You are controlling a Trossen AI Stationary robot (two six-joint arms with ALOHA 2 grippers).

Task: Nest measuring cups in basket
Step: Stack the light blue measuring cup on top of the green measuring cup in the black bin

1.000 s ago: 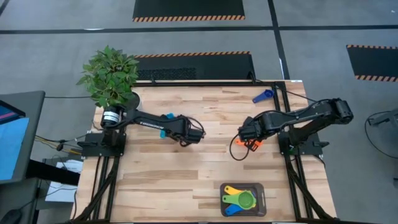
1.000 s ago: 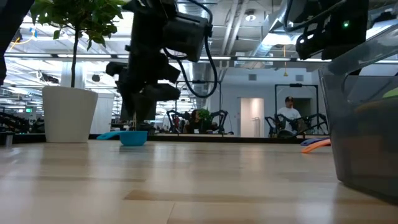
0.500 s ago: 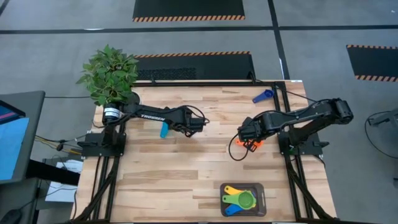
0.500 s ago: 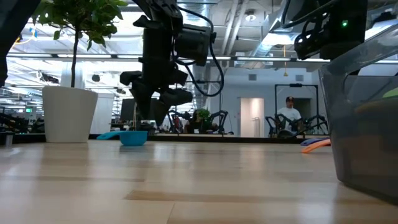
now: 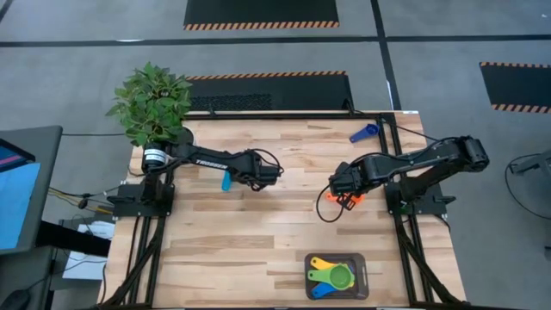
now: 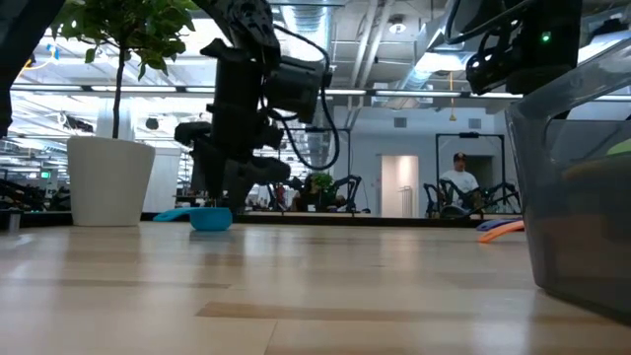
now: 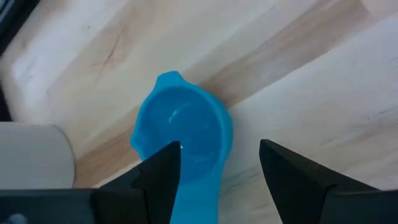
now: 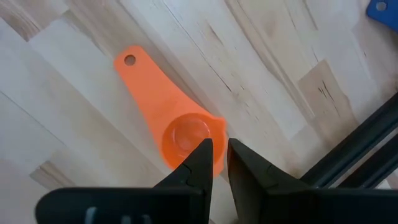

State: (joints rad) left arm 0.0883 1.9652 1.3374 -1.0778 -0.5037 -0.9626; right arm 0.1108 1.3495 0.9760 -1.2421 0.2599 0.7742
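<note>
Left hand (image 7: 214, 171) hangs right over the light blue cup (image 7: 183, 137), fingers spread wide and nothing between them, and the bowl sits under the gap, a little toward one finger (image 7: 158, 174), whose tip overlaps the rim in the left wrist view. From above, that cup (image 5: 225, 179) lies on the tabletop (image 5: 258, 232) with its handle running toward the near edge, its long axis crosswise to the left arm's reach; the hand (image 5: 269, 172) shows just past it. Level across the tabletop, the cup (image 6: 210, 218) rests flat with the arm standing over it. Over on the other side, the right hand (image 8: 214, 163) has its fingers drawn close together well above the small orange cup (image 8: 168, 121), whose bowl lies below the fingertips and whose handle points away from the hand. The basket (image 5: 362, 274) waits at the near edge with yellow, green and blue cups already in it, closer to the right arm. A dark blue cup (image 5: 363, 132) lies far back, well apart from both hands. My read: the left hand needs to settle squarely onto the cup before closing.
</note>
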